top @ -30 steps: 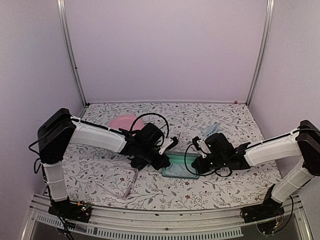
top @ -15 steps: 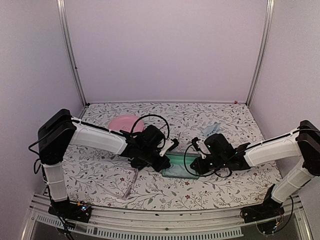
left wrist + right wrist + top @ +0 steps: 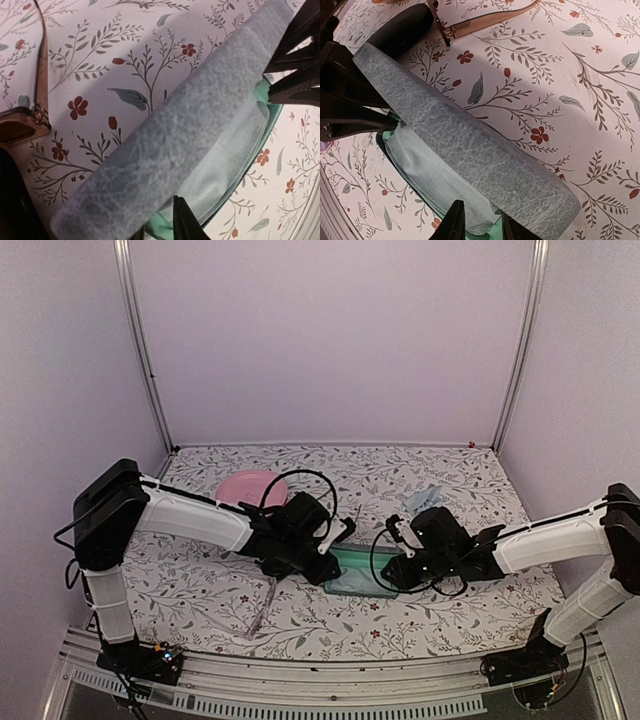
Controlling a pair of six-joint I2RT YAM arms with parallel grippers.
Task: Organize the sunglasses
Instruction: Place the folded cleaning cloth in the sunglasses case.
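Neither pair of sunglasses is in a case yet. The reddish-brown pair (image 3: 485,22) lies on the bench just past the far end of the grey-blue case (image 3: 352,572). The pale pair (image 3: 262,602) lies well apart from it, toward the bench's near edge and left of the middle.

The step in hand looks like getting the case open and steady so that a pair can go in. Its lid (image 3: 460,140) stands raised over the green lining. To do this well, each tool should back straight off the rim without nudging the lid shut. One tool should then hold the case down while the other fetches the reddish-brown pair by the bridge or hinge, not by a thin arm.

The left tool (image 3: 322,566) is at the case's left end and the right tool (image 3: 397,573) at its right end, so the brown pair is near both. The right tool's fingers (image 3: 452,222) stand slightly apart at the rim. I cannot tell whether either tool is pinching it.
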